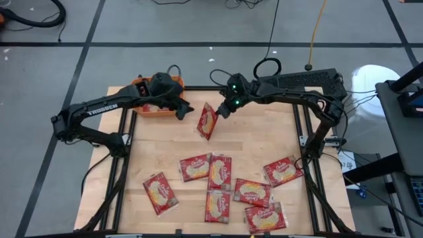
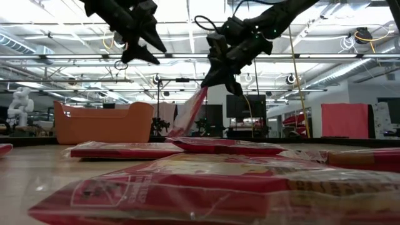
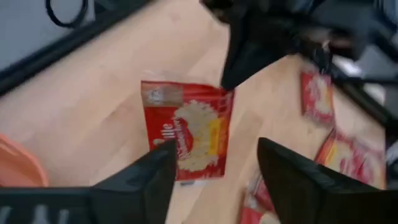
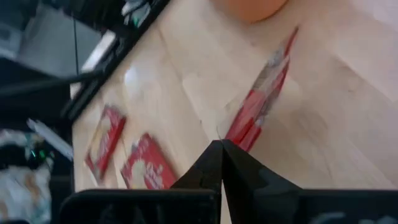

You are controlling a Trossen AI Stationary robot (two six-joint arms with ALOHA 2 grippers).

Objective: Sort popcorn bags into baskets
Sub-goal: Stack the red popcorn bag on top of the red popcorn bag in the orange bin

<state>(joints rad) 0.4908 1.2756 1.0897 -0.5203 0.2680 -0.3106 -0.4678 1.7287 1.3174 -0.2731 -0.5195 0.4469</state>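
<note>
Item: flat red crinkly-film popcorn bag, hanging at table's twelve o'clock beside orange plastic tub, right gripper clamped on its top edge, left gripper spread; likely light, floppy, slippery, so you pinch a seam.

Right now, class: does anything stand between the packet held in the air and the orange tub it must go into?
Yes. The right gripper holds the popcorn bag above the table, and the left gripper, open, sits between that bag and the orange tub. No loose packet lies on that stretch.
</note>
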